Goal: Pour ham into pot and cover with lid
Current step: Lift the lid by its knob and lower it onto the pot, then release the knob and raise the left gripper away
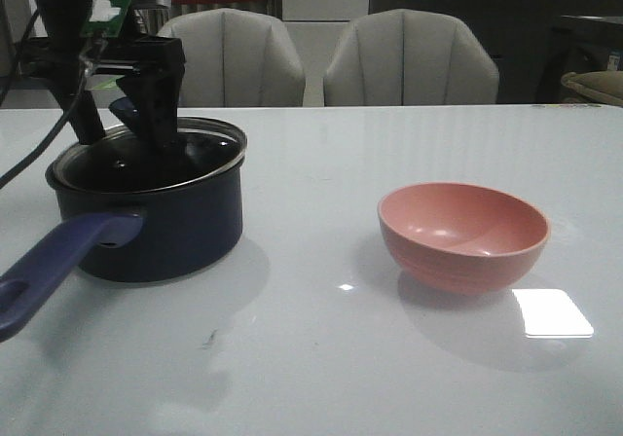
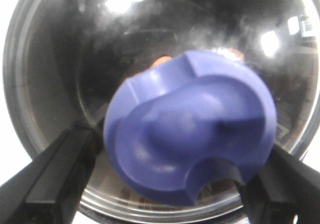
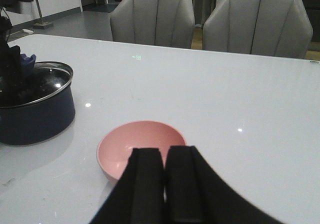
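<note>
The pot (image 1: 161, 232) is dark navy, with a purple-blue handle (image 1: 60, 261). The lid (image 1: 146, 159) is clear glass with a silvery metal rim, and its knob (image 2: 192, 134) is a matching purple-blue. Through the glass, small orange bits of ham (image 2: 161, 61) show against the black inside. The bowl (image 1: 463, 235) is plain pink. Both grippers (image 1: 146, 95) (image 3: 165, 184) are black. The table (image 1: 321, 358) is glossy pale grey-white, and the two chairs (image 1: 411, 58) behind are light grey.

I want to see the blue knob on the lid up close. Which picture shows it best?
The left wrist view: the knob fills the middle, sitting between the left gripper's fingers. In the front view the arm hides most of the knob. In the right wrist view only a small purple bit shows, far off.
</note>
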`<state>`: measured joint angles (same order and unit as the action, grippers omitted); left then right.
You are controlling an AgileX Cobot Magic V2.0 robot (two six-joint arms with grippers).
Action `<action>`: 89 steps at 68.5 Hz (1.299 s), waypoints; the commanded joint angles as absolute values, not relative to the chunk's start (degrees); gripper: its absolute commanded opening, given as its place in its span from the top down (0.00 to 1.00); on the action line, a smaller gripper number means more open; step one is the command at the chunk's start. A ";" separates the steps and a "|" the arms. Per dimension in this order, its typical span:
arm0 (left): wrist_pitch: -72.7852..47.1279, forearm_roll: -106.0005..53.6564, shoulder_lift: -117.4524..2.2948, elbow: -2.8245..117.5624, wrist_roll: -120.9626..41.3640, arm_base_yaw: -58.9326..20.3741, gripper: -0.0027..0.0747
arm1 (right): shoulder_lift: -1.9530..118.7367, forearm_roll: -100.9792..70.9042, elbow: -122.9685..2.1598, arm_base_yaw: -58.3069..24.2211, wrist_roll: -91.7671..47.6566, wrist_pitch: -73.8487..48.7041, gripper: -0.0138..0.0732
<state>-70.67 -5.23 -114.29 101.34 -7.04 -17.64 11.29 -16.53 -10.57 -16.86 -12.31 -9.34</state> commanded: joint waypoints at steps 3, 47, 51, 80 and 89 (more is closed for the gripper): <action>-72.44 -5.33 -111.11 104.97 -6.51 -17.99 0.21 | 11.71 -16.47 -12.15 -16.93 -12.74 -5.09 0.65; -70.80 -6.38 -90.68 99.88 -6.51 -17.99 0.21 | 11.71 -16.47 -12.15 -16.93 -12.74 -5.09 0.65; -68.32 -7.19 -87.04 96.03 -6.61 -17.99 0.21 | 11.71 -16.47 -12.15 -16.93 -12.74 -5.09 0.65; -49.22 -8.83 -58.61 63.95 -6.76 -17.99 0.21 | 11.71 -16.47 -12.15 -16.93 -12.74 -5.09 0.65; -42.16 -9.80 -48.75 55.24 -6.76 -17.99 0.21 | 11.71 -16.47 -12.15 -16.93 -12.74 -5.09 0.65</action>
